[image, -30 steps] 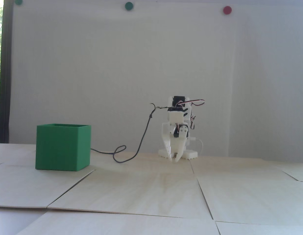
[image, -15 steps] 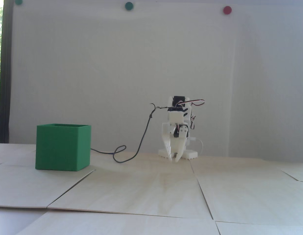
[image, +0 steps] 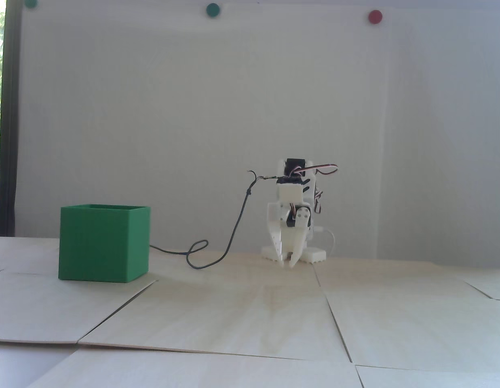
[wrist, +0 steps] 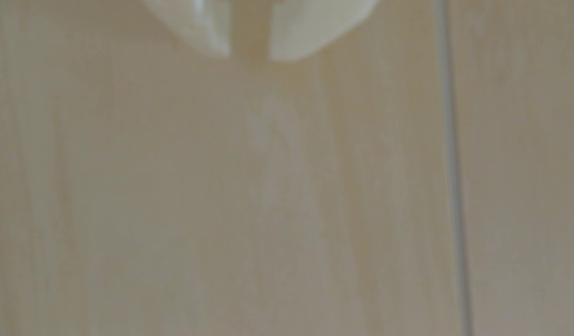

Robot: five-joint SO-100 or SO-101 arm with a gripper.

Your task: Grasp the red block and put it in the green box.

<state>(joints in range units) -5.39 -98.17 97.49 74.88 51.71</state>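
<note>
The green box (image: 100, 246) stands on the wooden table at the left of the fixed view, open side up; its inside is hidden. The red block shows in neither view. The white arm is folded low at the back middle, well to the right of the box. My gripper (image: 287, 263) points down with its tips just above the table. In the wrist view the gripper (wrist: 250, 56) enters from the top edge, blurred, with a narrow gap between its white fingertips (wrist: 298, 38). Only bare wood shows in the gap, and it holds nothing.
A dark cable (image: 233, 230) loops over the table from the arm towards the box. The table is made of pale wooden panels with seams (wrist: 453, 168). Round green (image: 212, 9) and red (image: 374, 16) dots sit on the white wall behind.
</note>
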